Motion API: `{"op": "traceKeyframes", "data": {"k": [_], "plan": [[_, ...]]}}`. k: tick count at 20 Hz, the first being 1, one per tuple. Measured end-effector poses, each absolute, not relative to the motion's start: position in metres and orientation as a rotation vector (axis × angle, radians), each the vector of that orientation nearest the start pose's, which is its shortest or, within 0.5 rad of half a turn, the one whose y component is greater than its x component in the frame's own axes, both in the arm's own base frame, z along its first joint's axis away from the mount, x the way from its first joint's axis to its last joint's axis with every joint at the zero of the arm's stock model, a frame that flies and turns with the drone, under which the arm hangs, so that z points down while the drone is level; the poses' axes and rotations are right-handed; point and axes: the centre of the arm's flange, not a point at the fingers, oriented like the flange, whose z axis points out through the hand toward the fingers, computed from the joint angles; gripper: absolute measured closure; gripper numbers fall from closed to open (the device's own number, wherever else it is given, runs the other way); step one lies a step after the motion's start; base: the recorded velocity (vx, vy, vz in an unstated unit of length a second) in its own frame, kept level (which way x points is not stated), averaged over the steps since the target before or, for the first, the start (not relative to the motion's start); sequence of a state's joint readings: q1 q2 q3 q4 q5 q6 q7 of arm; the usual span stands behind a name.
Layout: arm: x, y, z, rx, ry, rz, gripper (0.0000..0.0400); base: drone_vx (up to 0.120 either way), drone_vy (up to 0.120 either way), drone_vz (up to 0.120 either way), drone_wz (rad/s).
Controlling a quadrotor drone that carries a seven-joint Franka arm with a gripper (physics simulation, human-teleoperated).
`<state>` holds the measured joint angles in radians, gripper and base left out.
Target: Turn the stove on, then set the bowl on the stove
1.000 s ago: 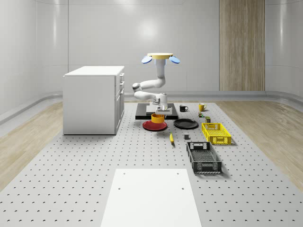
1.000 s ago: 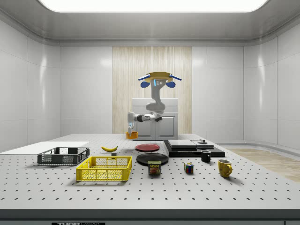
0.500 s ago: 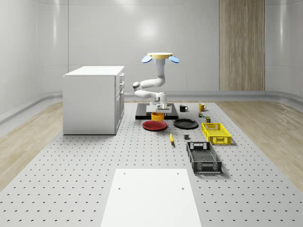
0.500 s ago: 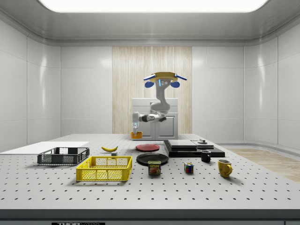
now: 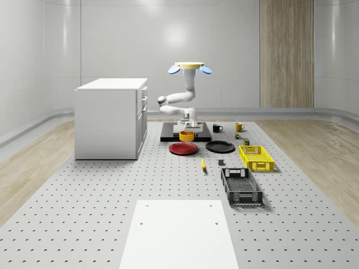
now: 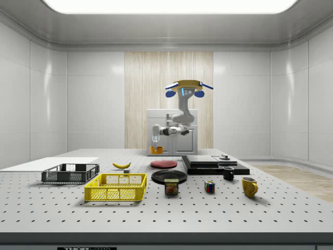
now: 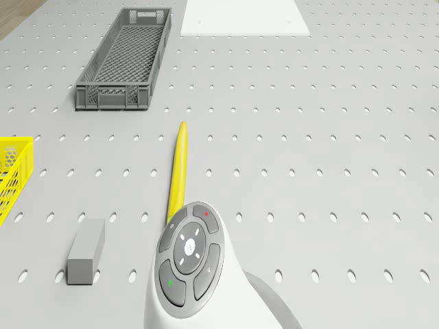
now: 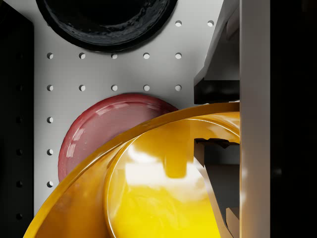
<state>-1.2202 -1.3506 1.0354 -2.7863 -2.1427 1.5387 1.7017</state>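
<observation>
My gripper [image 5: 187,129] is clamped on the rim of the orange bowl [image 5: 187,136], one finger [image 8: 210,186] inside the wall. I hold the bowl in the air near the middle of the whole-scene view, still short of the black stove [image 5: 168,134], with the red plate [image 5: 183,148] below and slightly behind it. The black plate [image 5: 220,147] lies to the red plate's right. My drone [image 5: 190,68] hovers above the stove.
</observation>
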Motion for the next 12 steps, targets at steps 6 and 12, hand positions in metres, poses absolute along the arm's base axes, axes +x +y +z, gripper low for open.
{"op": "traceKeyframes", "data": {"k": [6,12], "plan": [[0.3067,-0.0280,0.5828,0.000,-0.002,0.785,0.0300,-0.120,0.027,0.000,0.000],[0.3067,-0.0280,0.5828,0.000,-0.002,0.785,0.0300,-0.120,-0.027,0.000,0.000]]}}
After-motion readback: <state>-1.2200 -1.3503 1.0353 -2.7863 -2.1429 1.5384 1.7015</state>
